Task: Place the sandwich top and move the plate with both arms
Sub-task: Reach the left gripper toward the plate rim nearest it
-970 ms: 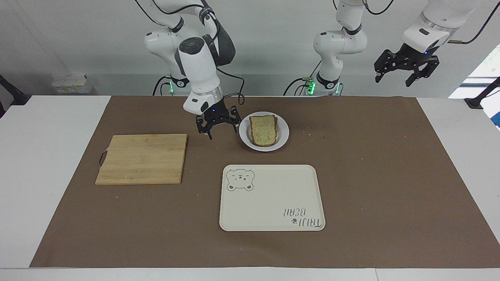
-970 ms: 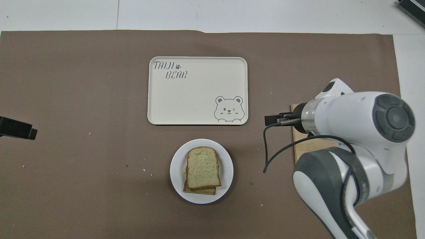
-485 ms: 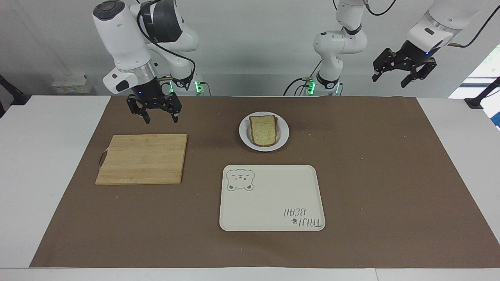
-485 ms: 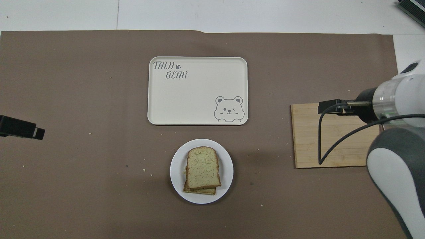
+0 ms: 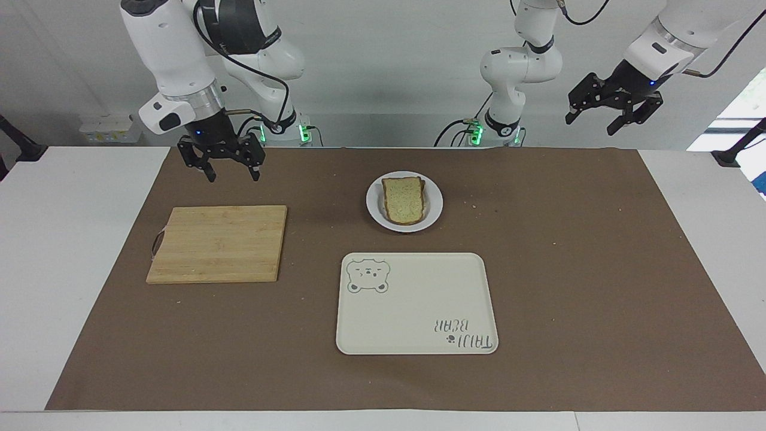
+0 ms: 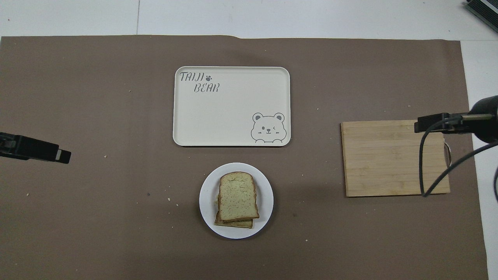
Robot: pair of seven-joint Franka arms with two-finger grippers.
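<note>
We are holding our right gripper [image 5: 225,172] up in the air over the brown mat [image 5: 598,269] at the right arm's end of the table, its fingers spread wide and carrying nothing. Our left gripper [image 5: 601,123] is hanging high at the left arm's end, also spread wide and empty. The plate [image 5: 435,205] is sitting on the mat close to our bases, midway between the two arms. The sandwich top [image 5: 405,199] is lying on it, stacked on another slice whose crust is peeking out along one edge. A wooden cutting board [image 5: 218,242] is lying bare, slightly farther out, toward the right arm's end. Farthest from us, the cream tray [image 5: 413,311] with the bear drawing is resting flat, just past the plate and apart from it.
</note>
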